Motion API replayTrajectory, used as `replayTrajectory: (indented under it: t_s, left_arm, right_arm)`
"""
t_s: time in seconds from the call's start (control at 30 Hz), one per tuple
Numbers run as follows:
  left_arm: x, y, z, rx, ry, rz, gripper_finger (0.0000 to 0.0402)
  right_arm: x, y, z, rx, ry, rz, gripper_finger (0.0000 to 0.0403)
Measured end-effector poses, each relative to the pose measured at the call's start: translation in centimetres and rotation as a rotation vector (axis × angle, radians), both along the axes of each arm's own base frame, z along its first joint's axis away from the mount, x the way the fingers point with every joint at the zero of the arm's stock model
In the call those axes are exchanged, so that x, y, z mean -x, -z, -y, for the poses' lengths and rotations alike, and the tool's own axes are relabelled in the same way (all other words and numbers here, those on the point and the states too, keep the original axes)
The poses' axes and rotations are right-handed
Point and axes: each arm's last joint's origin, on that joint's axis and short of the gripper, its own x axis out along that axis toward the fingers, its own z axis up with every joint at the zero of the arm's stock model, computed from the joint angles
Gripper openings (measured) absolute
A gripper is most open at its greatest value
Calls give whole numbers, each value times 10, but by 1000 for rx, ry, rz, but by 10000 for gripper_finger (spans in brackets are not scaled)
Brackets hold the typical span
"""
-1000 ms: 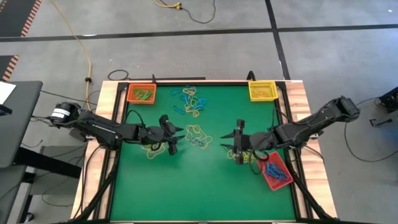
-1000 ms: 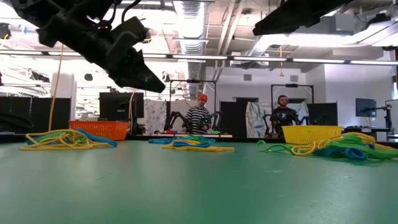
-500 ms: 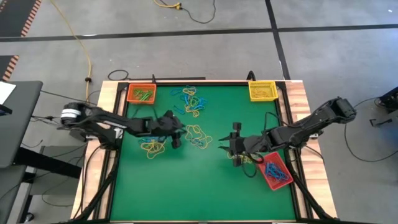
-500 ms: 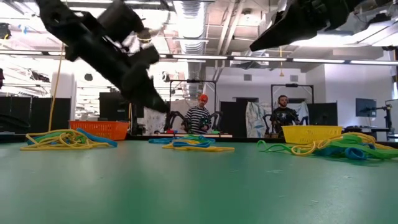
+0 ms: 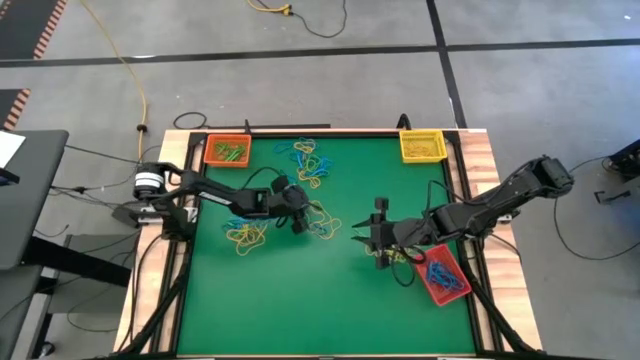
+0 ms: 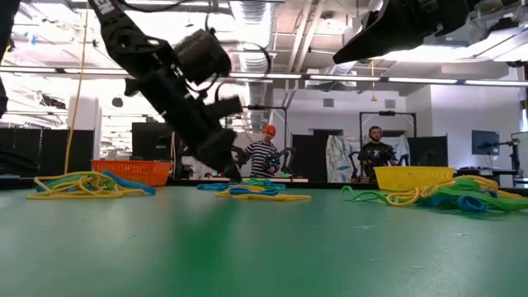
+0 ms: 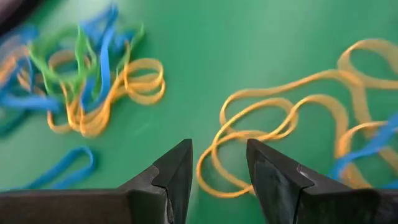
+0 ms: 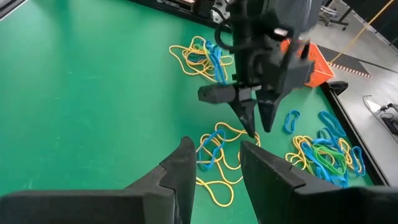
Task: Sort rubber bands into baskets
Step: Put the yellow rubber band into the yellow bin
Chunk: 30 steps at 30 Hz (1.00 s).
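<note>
Green felt covers the wooden-edged table [image 5: 330, 300], with three shallow plastic baskets at its edges: an orange one [image 5: 227, 151] at the far left corner holding a few green bands, a yellow one [image 5: 422, 146] at the far right corner, and a red one [image 5: 441, 276] by the right edge with blue bands in it. Loose thin elastic rubber bands lie in clumps: a blue, green and yellow tangle [image 5: 310, 164] near the far edge, a yellow bunch [image 5: 246, 236] on the left, and a yellow-and-blue cluster [image 5: 320, 219] at mid-table. Over the last second the left gripper [image 5: 299, 222] has swung from beside the left bunch toward the centre and dropped low; the table-level view now shows its tip just above the felt, where earlier it hung clearly higher. Its fingers [image 7: 177, 171] are parted with nothing between them, straddling a long yellow loop [image 7: 273, 124] of the centre cluster. That reads as a pick being lined up, not yet made. The right gripper [image 5: 377, 238] has barely shifted, sinking slightly; it hovers right of centre with jaws spread and empty, facing the left one. Most bands are unsorted, so the job looks to be in an early stage.
</note>
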Motion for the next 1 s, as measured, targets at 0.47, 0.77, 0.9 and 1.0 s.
replayTrajectory:
  t_s: [0.47,0.77,0.9,1.0]
  left_arm:
    - [0,10,-6,68,-13,-15,113]
    - [-1,12,-6,65,10,-26,88]
    - [-1,12,-6,53,33,-34,40]
    - [-1,12,-6,40,47,-37,7]
  right_arm:
    - [0,0,0,-9,4,4,159]
    - [0,-1,-1,-26,5,18,159]
    - [0,-2,-2,-29,1,26,159]
    - [0,-2,-2,-29,-1,26,159]
